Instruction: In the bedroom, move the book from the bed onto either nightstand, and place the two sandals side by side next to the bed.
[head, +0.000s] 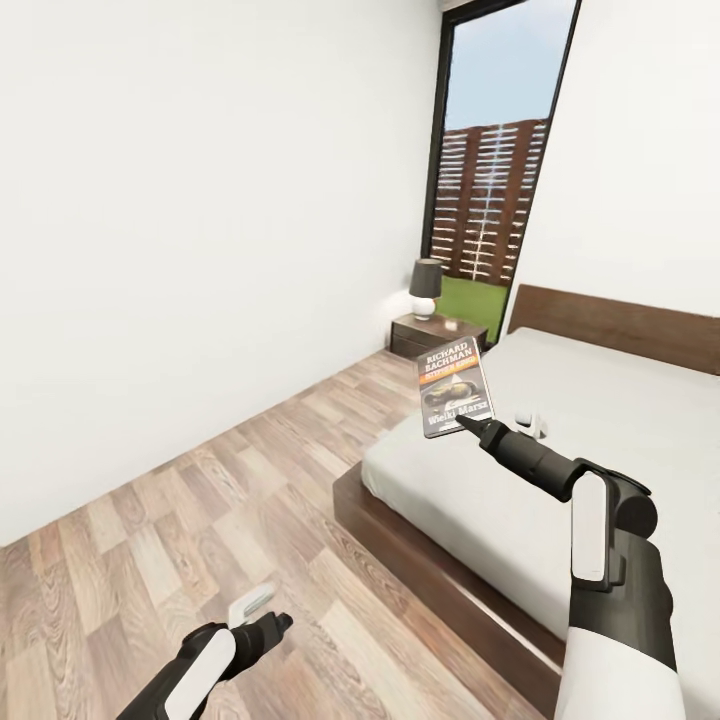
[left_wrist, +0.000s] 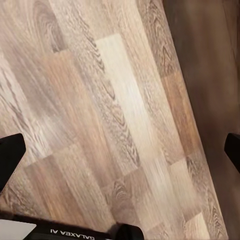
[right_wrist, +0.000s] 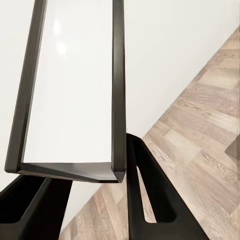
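My right gripper (head: 463, 419) is shut on the lower edge of the book (head: 455, 388), holding it upright in the air over the near left corner of the bed (head: 600, 430). The cover with "Richard Bachman" faces the head camera. In the right wrist view the book (right_wrist: 75, 90) stands between the dark fingers (right_wrist: 150, 200), pale side showing. The nightstand (head: 436, 336) with its lamp (head: 426, 288) stands beyond the book, beside the headboard. My left gripper (head: 281, 622) hangs low over the floor, and its fingers (left_wrist: 10, 155) are spread wide with nothing between them. The sandals are out of view.
A tall black-framed window (head: 490, 200) is behind the nightstand. A white wall runs along the left, with wood-plank floor (head: 200, 500) between it and the bed. A small white part of my right gripper's wrist shows against the mattress. The dark bed frame (left_wrist: 210, 75) edges the floor.
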